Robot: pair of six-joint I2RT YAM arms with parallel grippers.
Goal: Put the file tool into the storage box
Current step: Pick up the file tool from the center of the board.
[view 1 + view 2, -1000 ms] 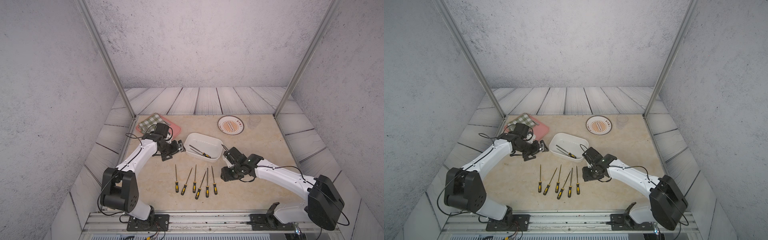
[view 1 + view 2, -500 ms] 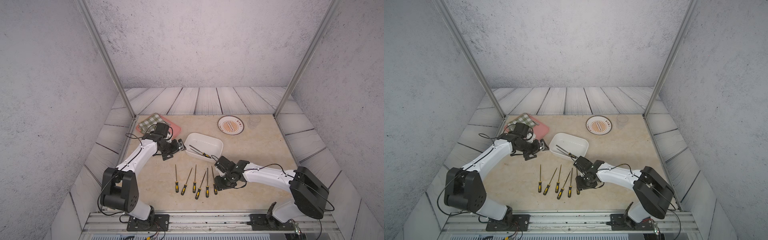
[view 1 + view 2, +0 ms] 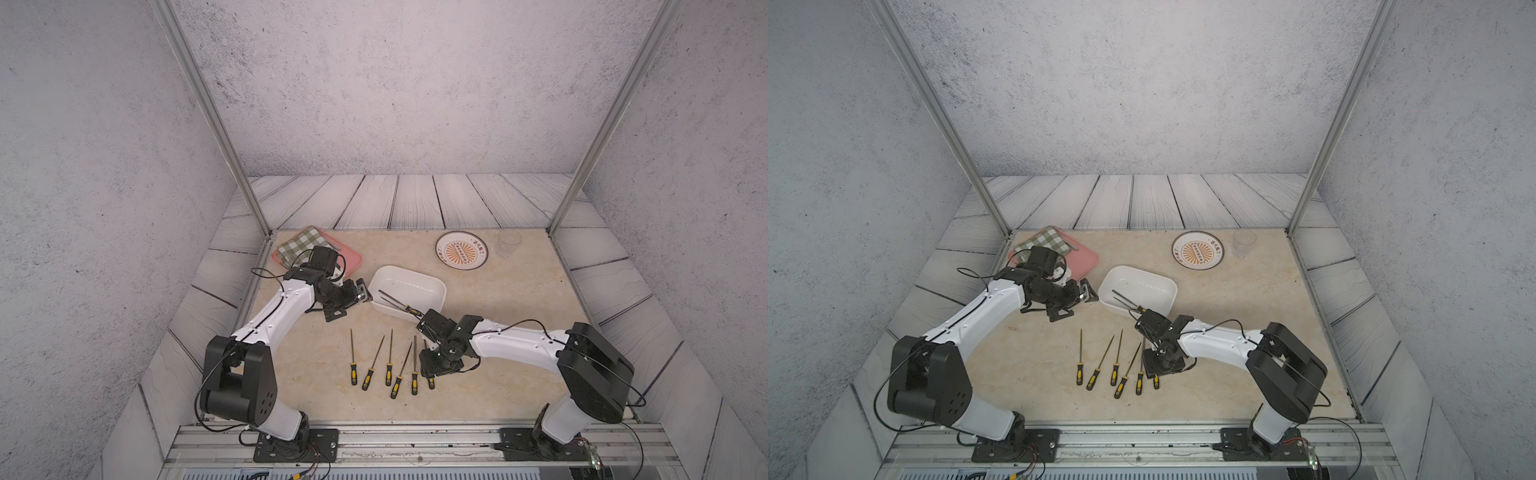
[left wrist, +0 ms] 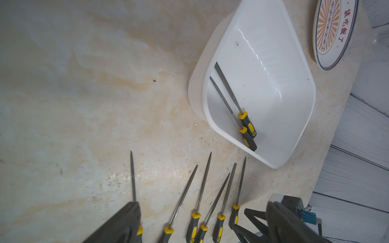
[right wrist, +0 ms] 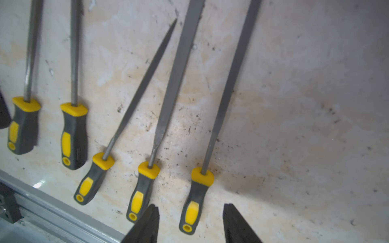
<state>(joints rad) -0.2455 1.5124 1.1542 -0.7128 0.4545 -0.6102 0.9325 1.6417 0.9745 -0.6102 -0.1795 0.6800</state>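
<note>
Several file tools with grey and yellow handles lie in a row (image 3: 390,357) on the beige table, seen also in the left wrist view (image 4: 202,189). My right gripper (image 3: 432,370) (image 5: 190,205) hangs low over the rightmost file (image 5: 223,105). It is open, and its fingers stand on either side of that file's handle (image 5: 194,202) without touching it. The white storage box (image 3: 409,291) (image 3: 1138,291) (image 4: 263,84) sits behind the row with two files (image 4: 231,101) inside. My left gripper (image 3: 361,291) (image 4: 202,208) is open and empty beside the box's left end.
A pink tray (image 3: 349,259) carrying a checked cloth (image 3: 297,245) lies at the back left, behind my left arm. An orange-patterned plate (image 3: 461,251) and a clear glass (image 3: 509,243) stand at the back right. A metal rail (image 3: 415,432) runs along the table's front edge.
My right arm has swung left and forward, from beside the box down to the row of files, ending over the rightmost handle. The left arm has hardly moved.
</note>
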